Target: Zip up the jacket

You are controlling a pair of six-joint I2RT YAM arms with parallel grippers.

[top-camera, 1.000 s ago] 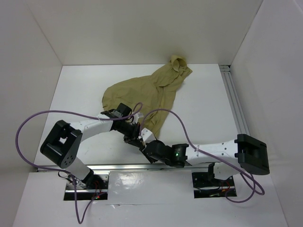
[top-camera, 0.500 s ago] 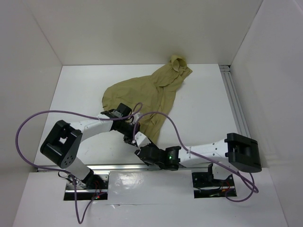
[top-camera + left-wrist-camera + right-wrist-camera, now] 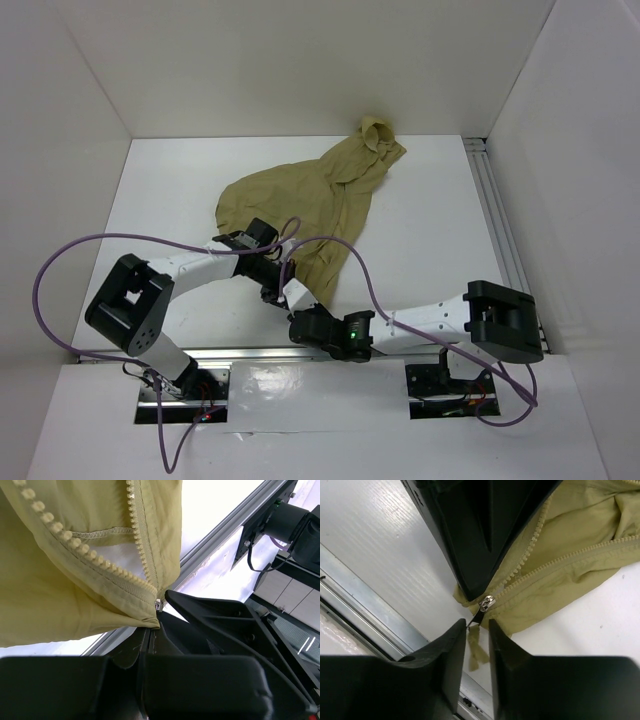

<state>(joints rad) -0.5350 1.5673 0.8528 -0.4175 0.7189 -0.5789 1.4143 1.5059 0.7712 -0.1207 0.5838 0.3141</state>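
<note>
The olive-tan jacket (image 3: 300, 195) lies crumpled on the white table, hood at the far right, and also shows in the left wrist view (image 3: 75, 580) and the right wrist view (image 3: 570, 570). Its zipper is open, both tooth rows meeting at the near hem. My left gripper (image 3: 278, 284) is shut on that hem corner, seen close in the left wrist view (image 3: 152, 627). The metal zipper slider (image 3: 486, 602) sits at the bottom end, its pull tab (image 3: 476, 616) hanging between my right gripper's (image 3: 477, 625) slightly parted fingers. The right gripper (image 3: 297, 302) is just in front of the left.
An aluminium rail (image 3: 250, 355) runs along the near table edge right under both grippers. A second rail (image 3: 495, 210) lines the right side. Purple cables (image 3: 100, 240) loop over the arms. White walls enclose the table.
My right arm has swung left and its gripper has come up to the hem beside the left gripper. The left arm and the jacket have stayed still.
</note>
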